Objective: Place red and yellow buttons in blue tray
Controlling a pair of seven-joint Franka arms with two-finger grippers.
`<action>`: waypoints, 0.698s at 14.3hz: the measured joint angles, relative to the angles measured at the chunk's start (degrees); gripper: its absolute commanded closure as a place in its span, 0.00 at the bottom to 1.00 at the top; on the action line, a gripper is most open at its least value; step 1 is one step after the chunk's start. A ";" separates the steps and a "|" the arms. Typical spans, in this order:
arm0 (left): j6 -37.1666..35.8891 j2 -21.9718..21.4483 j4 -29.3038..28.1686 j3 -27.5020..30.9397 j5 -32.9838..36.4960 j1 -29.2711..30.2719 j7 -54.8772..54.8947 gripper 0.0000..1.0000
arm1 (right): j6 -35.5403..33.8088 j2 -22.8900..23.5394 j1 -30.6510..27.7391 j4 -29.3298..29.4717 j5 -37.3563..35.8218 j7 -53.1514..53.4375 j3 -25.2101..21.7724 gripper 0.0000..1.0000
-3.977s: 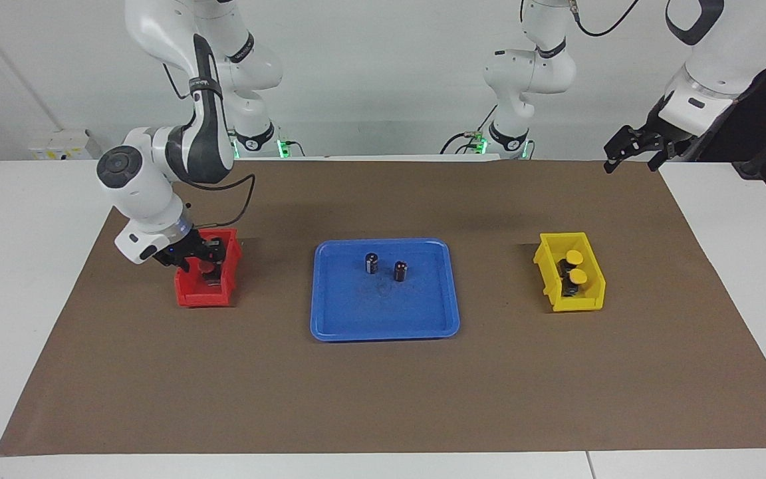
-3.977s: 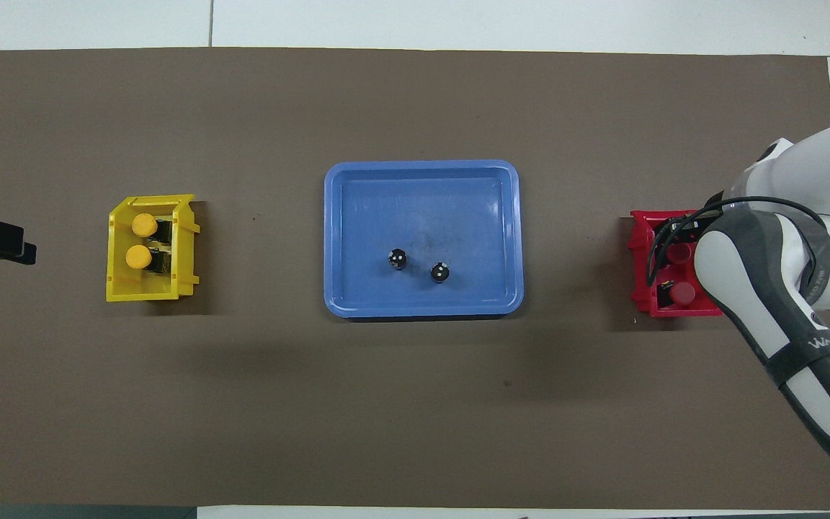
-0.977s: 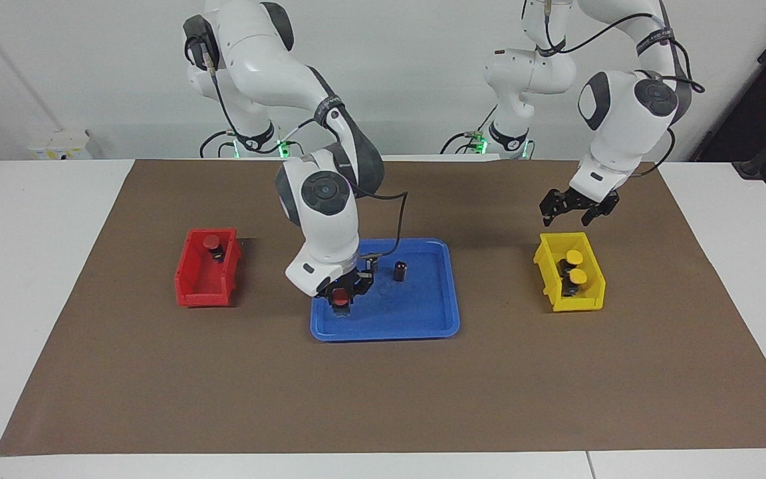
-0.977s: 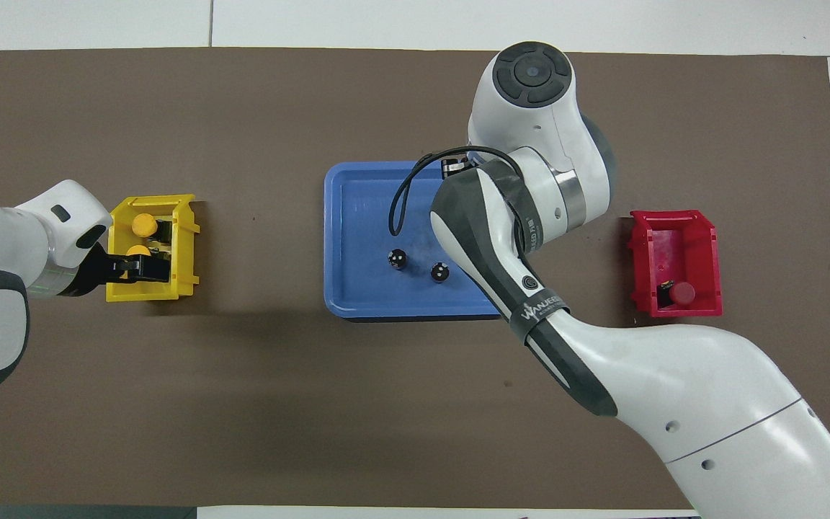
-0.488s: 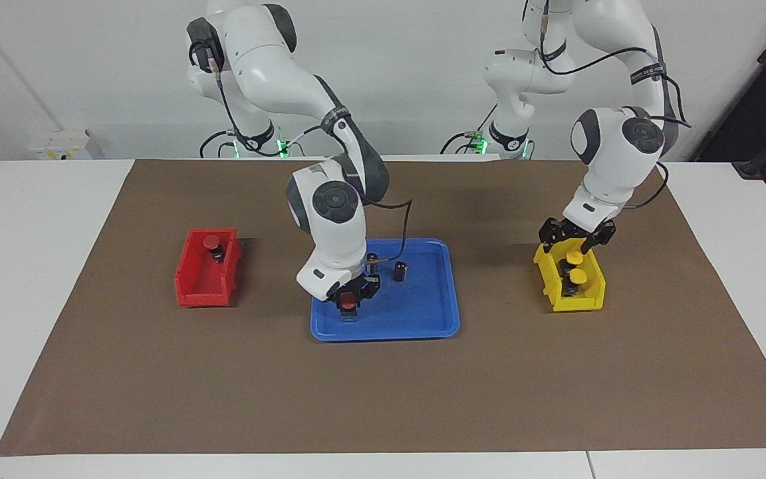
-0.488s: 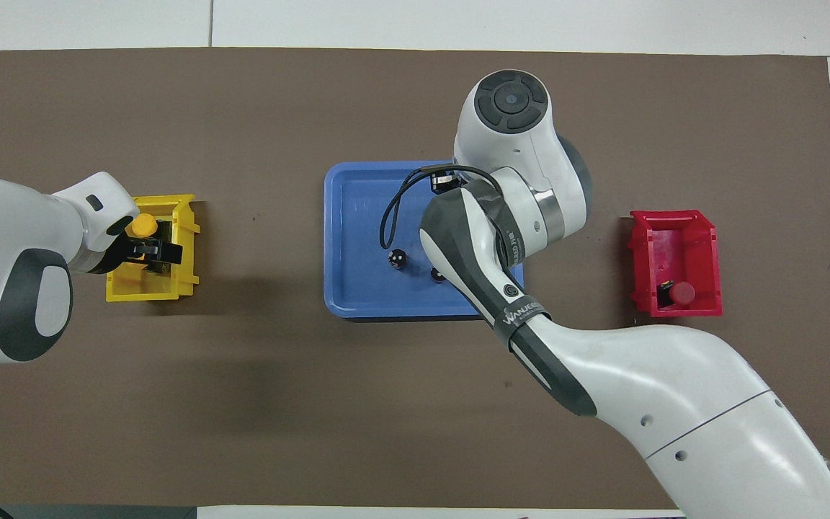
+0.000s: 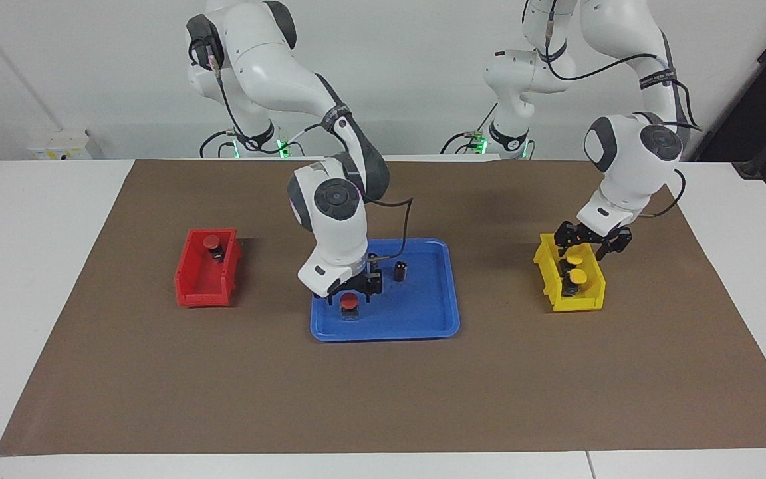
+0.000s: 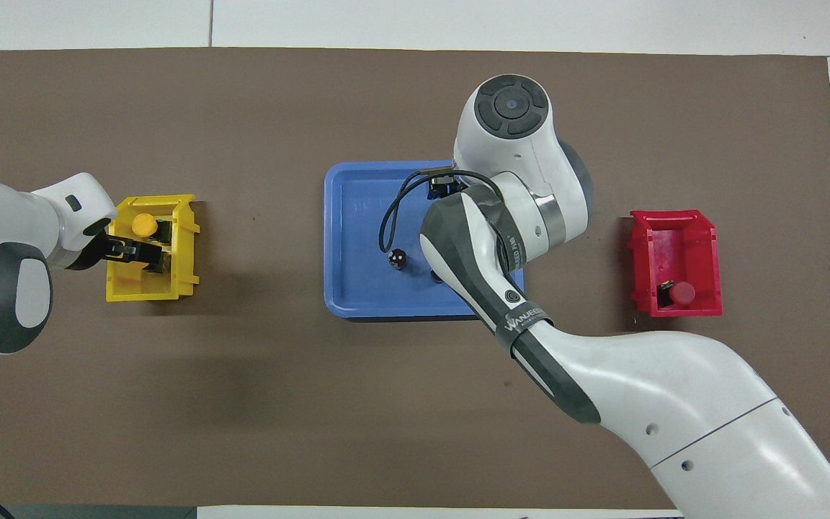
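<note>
Overhead, arm hides red button (image 7: 349, 301) — tray (image 8: 357, 288).

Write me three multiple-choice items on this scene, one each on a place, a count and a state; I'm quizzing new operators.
1. The right gripper is over: A the blue tray, B bare mat, C the table edge.
2. Yellow buttons in the yellow bin: A one, B two, C four.
3. The red button in the tray is: A upright, B on its side, C upside down.

Key: A, it hangs above the tray's floor; B, two yellow caps show; A, its red cap faces up.
</note>
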 measured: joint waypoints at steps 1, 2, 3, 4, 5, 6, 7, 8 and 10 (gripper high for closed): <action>-0.01 0.03 -0.01 -0.03 0.00 -0.01 -0.52 0.31 | -1.10 -1.02 -0.18 0.79 0.00 0.02 -0.16 0.00; -0.01 0.05 -0.03 -0.09 0.00 -0.03 -1.12 0.34 | -3.00 -2.29 -0.55 1.81 -0.08 0.02 -0.46 0.00; -0.01 0.06 -0.05 -0.17 0.00 -0.06 -1.71 0.35 | -5.31 -3.85 -1.44 2.74 -0.15 -0.03 -0.79 0.00; -0.01 0.07 -0.07 -0.26 0.00 -0.08 -2.27 0.38 | -7.82 -5.79 -3.04 3.12 -0.19 -1.12 -0.98 0.00; -0.01 0.08 -0.08 -0.32 0.00 -0.10 -2.82 0.40 | -10.42 -7.83 -5.22 2.95 -0.20 -3.86 -1.07 0.00; -0.01 0.08 -0.09 -0.37 0.00 -0.10 -3.11 0.41 | -12.45 -9.93 -8.06 2.16 -0.18 -7.60 -1.09 0.00; -0.01 0.09 -0.09 -0.39 0.00 -0.11 -3.31 0.41 | -13.47 -11.87 -10.96 0.64 -0.10 -11.08 -1.10 0.00; -0.01 0.14 -0.13 -0.40 0.00 -0.11 -3.48 0.41 | -14.06 -13.99 -13.80 -1.83 -0.05 -14.33 -1.10 0.03; 0.06 0.61 -0.34 -0.40 0.00 -0.11 -4.18 0.44 | -14.19 -18.66 -18.34 -9.44 0.03 -19.87 -1.11 0.06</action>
